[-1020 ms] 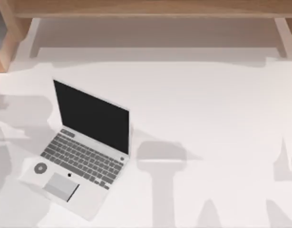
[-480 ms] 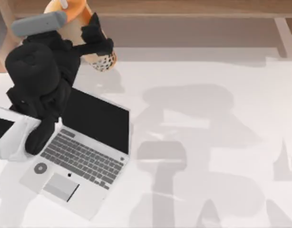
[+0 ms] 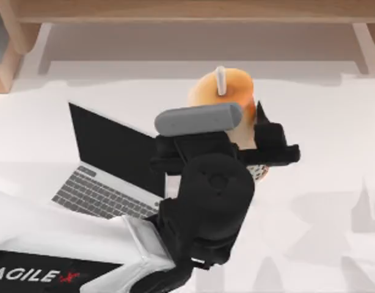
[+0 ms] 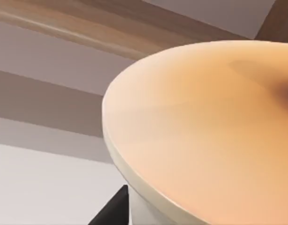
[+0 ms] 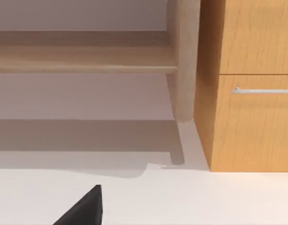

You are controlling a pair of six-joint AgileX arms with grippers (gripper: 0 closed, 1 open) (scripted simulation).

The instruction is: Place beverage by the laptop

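A: Where is the beverage (image 3: 227,91)?
B: Just right of the laptop (image 3: 114,165), above the table (image 3: 334,134), clasped in the left gripper (image 3: 251,143).
A: Right gripper?
B: Jaw state indeterminate

Open white table (image 3: 322,159) lies to our right of the laptop (image 3: 111,162). Our left arm, carrying the beverage (image 3: 227,97), overhangs the laptop's right edge; a wooden shelf (image 3: 187,12) bounds the far side.

Beverage (image 4: 205,136), orange dome lid close-up
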